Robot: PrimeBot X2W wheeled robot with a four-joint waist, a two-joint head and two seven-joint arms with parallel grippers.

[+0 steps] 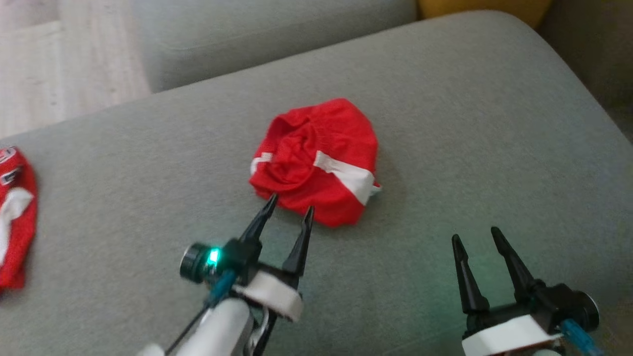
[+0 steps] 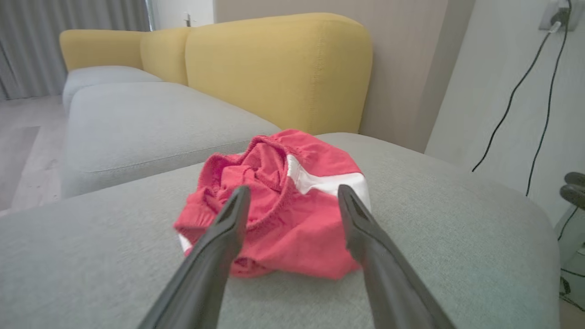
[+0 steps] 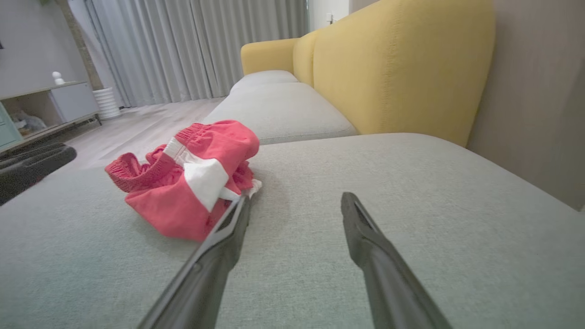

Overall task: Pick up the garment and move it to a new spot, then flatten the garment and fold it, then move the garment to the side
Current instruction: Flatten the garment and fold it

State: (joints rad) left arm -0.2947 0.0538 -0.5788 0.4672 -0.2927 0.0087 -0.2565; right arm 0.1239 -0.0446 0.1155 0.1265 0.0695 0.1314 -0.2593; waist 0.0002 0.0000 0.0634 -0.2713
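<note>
Left gripper [image 1: 292,202] jaws apart, nothing held, tips right at the near hem of the garment [image 1: 316,153]; can't tell if the left tip touches cloth yet. Garment = red shorts with a white side stripe, crumpled in a mound straight ahead of the left fingers, mid grey cushion [image 1: 470,109]. Right gripper [image 1: 474,233] also spread and empty, off to the right of the left one, cloth ahead-left of it and apart

Step in hand, my read: first pickup, not yet made. To do it well:
- go lower and forward so one finger slides under the near fold, other on top; pinching only the top ridge likely takes one layer and the mound unrolls on lift
- elastic waistband [image 2: 274,214] sits bunched just past the tips, thicker bite than the thin leg fabric
- cushion looks soft, tips may sink; close before pressing hard

Room: lots of bare cushion right of and beyond the left gripper. Far to its left a second red garment [image 1: 15,212] lies on the same cushion, keep away from it. Beyond the mound: next cushion [image 1: 257,34], then floor [image 1: 49,64]; yellow backrest [image 2: 274,68] ahead-right. Best new spot looks like the open stretch ahead of the right gripper
</note>
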